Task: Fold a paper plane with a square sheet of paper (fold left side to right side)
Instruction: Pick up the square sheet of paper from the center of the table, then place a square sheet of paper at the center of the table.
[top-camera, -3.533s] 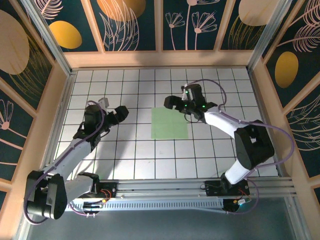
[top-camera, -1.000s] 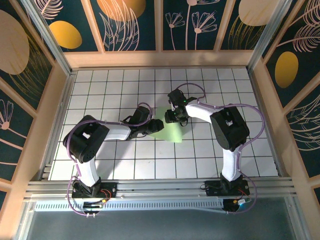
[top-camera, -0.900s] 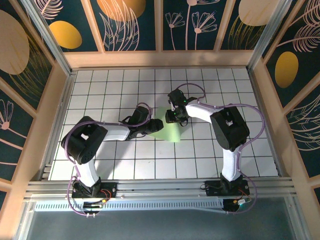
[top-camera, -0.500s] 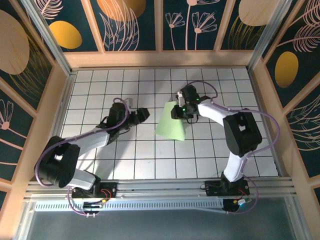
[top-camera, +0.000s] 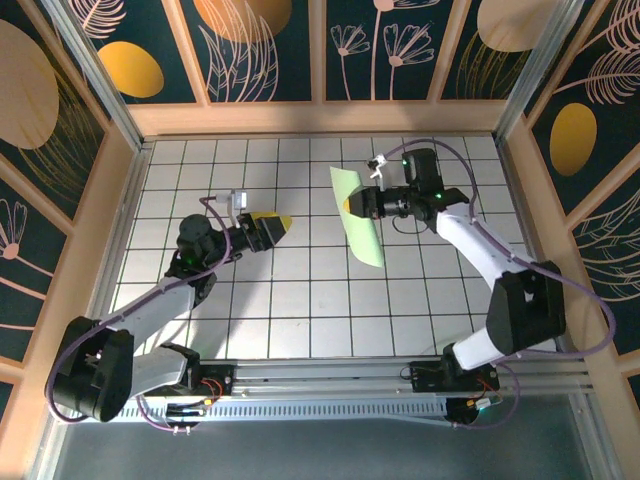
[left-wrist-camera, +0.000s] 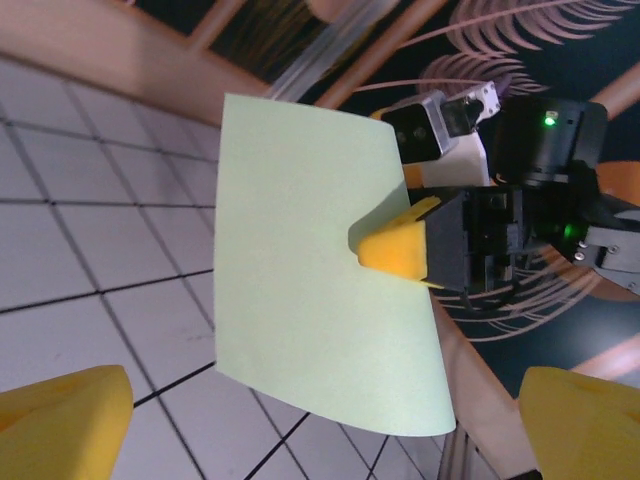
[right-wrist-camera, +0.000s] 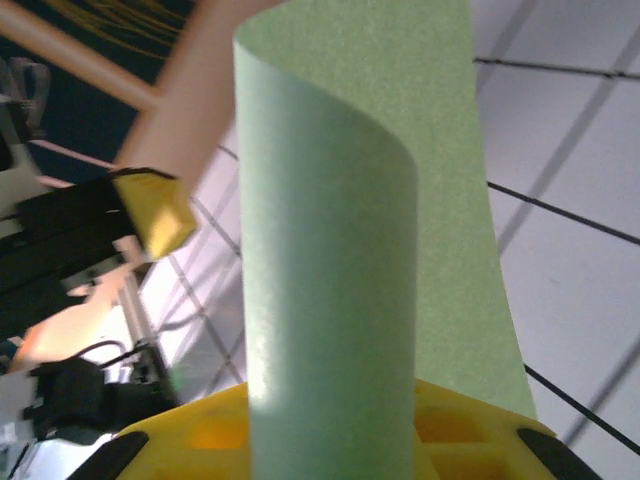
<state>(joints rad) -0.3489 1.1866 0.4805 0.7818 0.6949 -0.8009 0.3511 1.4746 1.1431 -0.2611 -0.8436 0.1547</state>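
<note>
Your right pincer (top-camera: 352, 204) is pinching the square sheet of paper (top-camera: 362, 232) and holding it up off the white grid table (top-camera: 250, 300). In the top view the sheet reads as a narrow pale green strip standing nearly on edge. It runs from just beyond that pincer's tips back toward the arm bases, so most of it hangs to the near side of the grip. From the left wrist you can see one yellow finger (left-wrist-camera: 392, 252) of the right pincer (left-wrist-camera: 385, 250) pressed flat on the sheet (left-wrist-camera: 300, 250). The finger reaches in from the sheet's edge at about mid-height, and the sheet's lower edge appears clear of the tiles. Through the right wrist camera, the paper (right-wrist-camera: 340, 250) rises straight out from between the pincer's own yellow fingers (right-wrist-camera: 470, 425) and bows into a soft curl, one side rolling over the other. Your left pincer (top-camera: 277, 226) is spread wide with nothing between its fingers. Its two yellow fingertips (left-wrist-camera: 60, 420) sit at opposite lower corners of its wrist view. The sheet stands straight ahead of this pincer, framed between the fingertips but apart from them and touching neither. The left pincer (right-wrist-camera: 150, 215) points at the sheet from across the gap, with one yellow tip visible beside the curled paper.
</note>
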